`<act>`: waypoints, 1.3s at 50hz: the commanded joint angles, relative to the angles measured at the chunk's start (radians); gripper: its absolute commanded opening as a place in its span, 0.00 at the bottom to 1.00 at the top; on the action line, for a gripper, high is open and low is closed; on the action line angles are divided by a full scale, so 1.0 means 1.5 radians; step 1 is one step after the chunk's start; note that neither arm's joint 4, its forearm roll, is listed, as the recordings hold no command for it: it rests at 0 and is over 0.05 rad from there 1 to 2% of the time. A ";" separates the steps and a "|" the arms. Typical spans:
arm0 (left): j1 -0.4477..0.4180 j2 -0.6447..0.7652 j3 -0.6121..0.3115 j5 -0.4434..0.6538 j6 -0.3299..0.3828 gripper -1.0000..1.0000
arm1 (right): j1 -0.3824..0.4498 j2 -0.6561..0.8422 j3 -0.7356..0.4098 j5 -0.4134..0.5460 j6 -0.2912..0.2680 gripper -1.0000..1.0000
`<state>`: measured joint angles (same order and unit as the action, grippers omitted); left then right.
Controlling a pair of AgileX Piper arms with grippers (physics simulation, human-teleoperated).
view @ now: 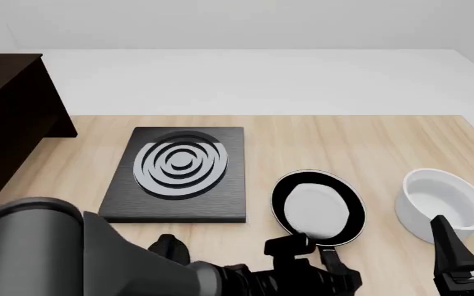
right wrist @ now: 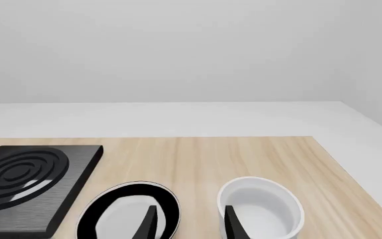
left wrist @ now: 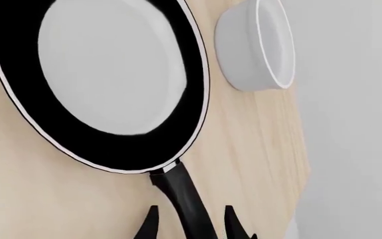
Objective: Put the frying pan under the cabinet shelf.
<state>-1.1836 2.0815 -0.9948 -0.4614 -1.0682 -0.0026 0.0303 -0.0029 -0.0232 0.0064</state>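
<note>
The frying pan (view: 318, 206), glossy black with a pale grey inside, lies on the table right of centre, its handle (view: 333, 259) pointing toward the near edge. In the left wrist view the frying pan (left wrist: 105, 74) fills the frame and its handle (left wrist: 181, 186) runs between the two fingers. My left gripper (view: 315, 259) (left wrist: 192, 219) is open, one finger on each side of the handle with gaps showing. The dark brown cabinet shelf (view: 7, 123) stands at the far left. My right gripper (view: 468, 237) (right wrist: 191, 221) hangs open and empty near the front right, in front of the white bowl.
A black burner plate (view: 179, 172) (right wrist: 25, 184) with grey rings lies between the cabinet and the pan. A white bowl (view: 443, 203) (left wrist: 257, 45) (right wrist: 260, 209) stands right of the pan, close to the right gripper. The wooden table (view: 369, 142) ends just right of the bowl.
</note>
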 commanded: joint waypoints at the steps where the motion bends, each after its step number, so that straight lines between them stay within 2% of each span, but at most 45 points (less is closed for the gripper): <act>1: -0.008 0.030 -0.008 -0.023 -0.025 1.00 | 0.000 0.000 0.000 0.000 0.000 1.00; 14: -0.010 0.066 -0.028 -0.051 -0.044 1.00 | 0.000 0.000 0.000 0.000 0.000 1.00; 15: -0.011 0.072 -0.026 -0.061 -0.050 0.00 | 0.000 0.000 0.000 0.000 0.000 1.00; 33: -0.007 0.057 0.020 -0.107 -0.087 0.00 | 0.000 0.000 0.000 0.000 0.000 1.00; 37: 0.002 0.026 0.041 -0.108 -0.081 0.00 | 0.000 0.000 0.000 0.000 0.000 1.00; 38: 0.007 0.011 0.038 -0.096 -0.060 0.00 | 0.000 0.001 0.000 0.000 0.000 1.00; 42: 0.017 -0.028 0.058 -0.094 -0.054 0.00 | 0.000 0.000 0.000 0.000 0.000 1.00; 43: 0.028 -0.053 0.058 -0.080 -0.035 0.00 | 0.000 0.000 0.000 0.000 0.000 1.00; 45: 0.033 -0.063 0.068 -0.082 -0.045 0.00 | 0.000 0.000 0.000 0.000 0.000 1.00; 55: 0.060 -0.168 0.091 -0.066 -0.033 0.00 | 0.000 0.000 0.000 0.000 0.000 1.00; 65: 0.073 -0.227 0.104 -0.057 -0.036 0.00 | 0.000 0.000 0.000 0.000 0.000 1.00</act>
<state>-1.1019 1.8548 -0.8494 -0.5478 -1.1263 -0.0027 0.0304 -0.0029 -0.0232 0.0064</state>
